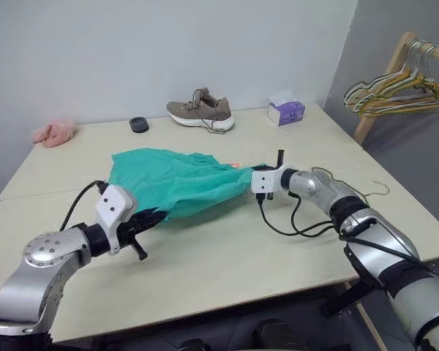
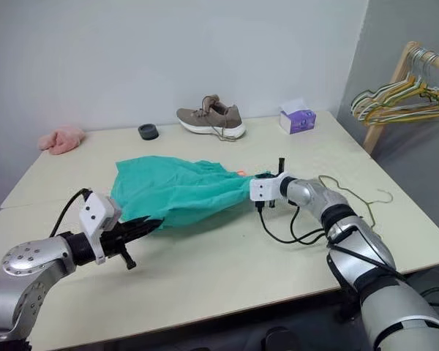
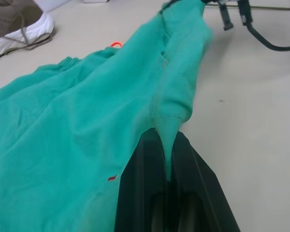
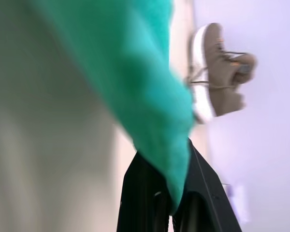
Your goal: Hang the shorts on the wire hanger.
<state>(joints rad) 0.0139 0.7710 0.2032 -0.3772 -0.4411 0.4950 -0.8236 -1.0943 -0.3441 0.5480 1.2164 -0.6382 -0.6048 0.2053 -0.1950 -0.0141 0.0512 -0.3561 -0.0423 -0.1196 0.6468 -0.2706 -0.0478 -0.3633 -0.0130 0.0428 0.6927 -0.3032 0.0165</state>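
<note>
The teal-green shorts [image 1: 175,179] lie spread across the middle of the table and are stretched between my two grippers. Near the table's front left, my left gripper [image 1: 155,217] is shut on a pinched fold of one hem; the left wrist view shows the fabric clamped between its black fingers [image 3: 140,183]. My right gripper [image 2: 254,181] is at the shorts' right end, shut on a bunch of fabric [image 4: 159,121] that hangs between its fingers. The thin wire hanger [image 2: 384,192] lies flat on the table to the right, beside my right forearm.
A tan shoe [image 1: 201,111], a purple tissue box [image 1: 286,112], a black ring [image 1: 139,124] and a pink cloth [image 1: 55,133] sit along the table's far side. A wooden rack with bunched hangers [image 1: 399,91] stands at the right. A black cable [image 1: 293,223] loops under my right wrist.
</note>
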